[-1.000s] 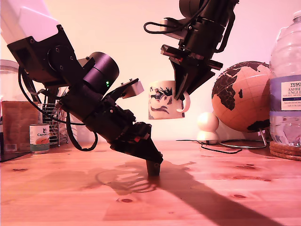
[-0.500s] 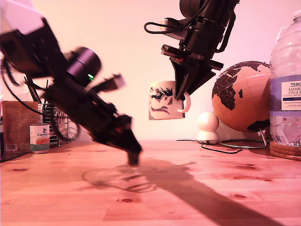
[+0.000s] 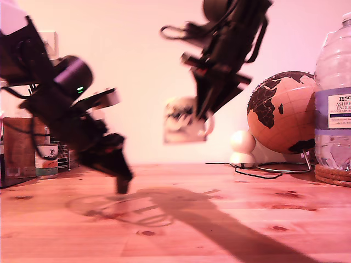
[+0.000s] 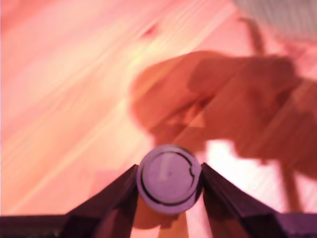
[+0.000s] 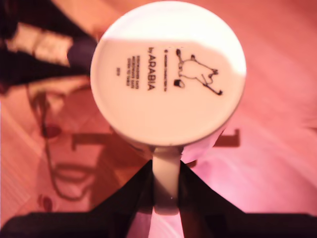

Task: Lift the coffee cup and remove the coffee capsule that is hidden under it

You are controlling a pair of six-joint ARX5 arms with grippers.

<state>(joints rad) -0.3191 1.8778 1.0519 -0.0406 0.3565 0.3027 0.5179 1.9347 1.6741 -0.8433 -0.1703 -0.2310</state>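
Note:
The coffee cup (image 3: 184,119), white with a dark print, hangs blurred in the air at the middle of the exterior view. My second gripper (image 3: 204,112) is shut on its loop handle (image 5: 166,183). From above, the second wrist view shows the mug's base (image 5: 168,74), which carries a printed maker's mark. The coffee capsule (image 3: 122,185), small and dark, is held just above the table at the exterior view's left. My first gripper (image 3: 122,182) is shut on it. In the first wrist view the capsule's pale round face (image 4: 169,178) sits between the two dark fingers.
A globe (image 3: 282,112) and a large water bottle (image 3: 333,98) on cork mats (image 3: 332,175) stand at the exterior view's right. A white rounded object (image 3: 242,148) and a cable (image 3: 241,170) lie behind. A tin can (image 3: 46,160) and brown box (image 3: 19,145) stand far left.
My first gripper has carried the capsule toward the exterior view's left, off its spot under the mug. The second arm with the mug has shifted slightly left and is motion-blurred.

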